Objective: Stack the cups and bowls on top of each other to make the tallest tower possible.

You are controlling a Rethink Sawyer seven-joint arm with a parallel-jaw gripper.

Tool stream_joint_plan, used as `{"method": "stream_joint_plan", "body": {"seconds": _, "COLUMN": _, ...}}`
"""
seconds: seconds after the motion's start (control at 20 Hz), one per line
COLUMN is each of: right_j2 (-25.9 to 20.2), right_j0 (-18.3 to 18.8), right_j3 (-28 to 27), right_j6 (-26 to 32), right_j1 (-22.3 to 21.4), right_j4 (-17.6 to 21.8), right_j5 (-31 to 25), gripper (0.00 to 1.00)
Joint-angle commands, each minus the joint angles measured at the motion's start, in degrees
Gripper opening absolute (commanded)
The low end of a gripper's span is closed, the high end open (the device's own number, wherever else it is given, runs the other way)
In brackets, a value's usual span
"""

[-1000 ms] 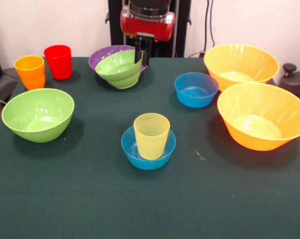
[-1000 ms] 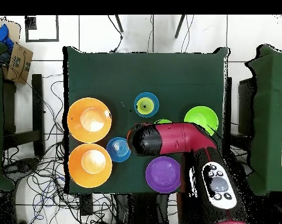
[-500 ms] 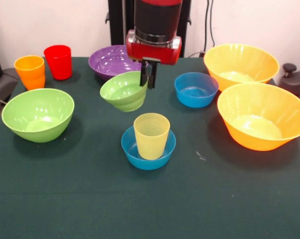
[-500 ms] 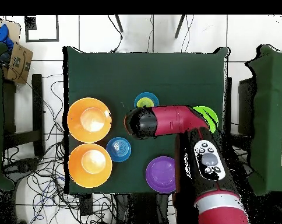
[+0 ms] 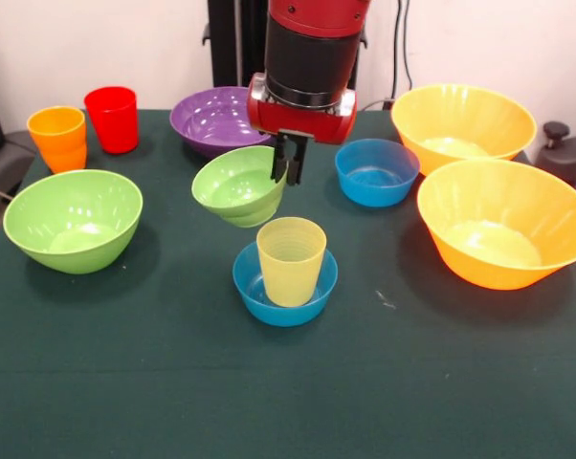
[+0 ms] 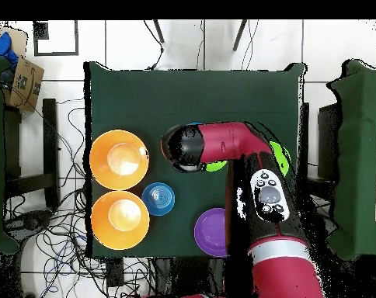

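My gripper (image 5: 286,164) is shut on the rim of a small green bowl (image 5: 238,185), which hangs tilted in the air just behind and left of the pale yellow cup (image 5: 290,260). That cup stands upright in a small blue bowl (image 5: 283,287) at the table's middle. In the overhead view the arm (image 6: 222,144) covers this stack, and only a sliver of the small green bowl (image 6: 216,165) shows. A second small blue bowl (image 5: 375,172) sits right of the gripper. Behind the small green bowl is the purple bowl (image 5: 211,117).
Two very large orange bowls (image 5: 503,222) (image 5: 462,117) fill the right side. A large green bowl (image 5: 73,219) sits at the left, with an orange cup (image 5: 58,138) and a red cup (image 5: 112,119) behind it. A dark green cloth (image 5: 269,392) covers the table.
The gripper has carried the small green bowl away from the purple bowl toward the front, closer to the yellow cup. The other things have not moved.
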State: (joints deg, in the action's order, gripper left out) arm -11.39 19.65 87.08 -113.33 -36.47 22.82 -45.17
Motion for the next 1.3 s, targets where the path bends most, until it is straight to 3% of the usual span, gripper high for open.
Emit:
{"method": "stream_joint_plan", "body": {"seconds": 0.05, "right_j2": -0.2, "right_j0": -2.4, "right_j3": -7.2, "right_j6": -2.0, "right_j1": 2.5, "right_j4": -0.5, "right_j5": -7.7, "gripper": 0.0}}
{"method": "stream_joint_plan", "body": {"seconds": 0.6, "right_j2": -0.7, "right_j0": -4.3, "right_j3": -8.9, "right_j6": -2.4, "right_j1": 2.0, "right_j4": -2.5, "right_j5": -10.3, "gripper": 0.0}}
{"method": "stream_joint_plan", "body": {"seconds": 0.95, "right_j2": -0.3, "right_j0": -6.1, "right_j3": -12.2, "right_j6": -1.2, "right_j1": 1.1, "right_j4": -3.5, "right_j5": -16.1, "gripper": 0.0}}
{"method": "stream_joint_plan", "body": {"seconds": 1.2, "right_j2": -0.1, "right_j0": -5.2, "right_j3": -13.1, "right_j6": -0.1, "right_j1": 1.6, "right_j4": -2.8, "right_j5": -16.6, "gripper": 0.0}}
{"method": "stream_joint_plan", "body": {"seconds": 1.3, "right_j2": 0.4, "right_j0": -4.5, "right_j3": -12.4, "right_j6": -0.5, "right_j1": 3.4, "right_j4": -1.8, "right_j5": -13.7, "gripper": 0.0}}
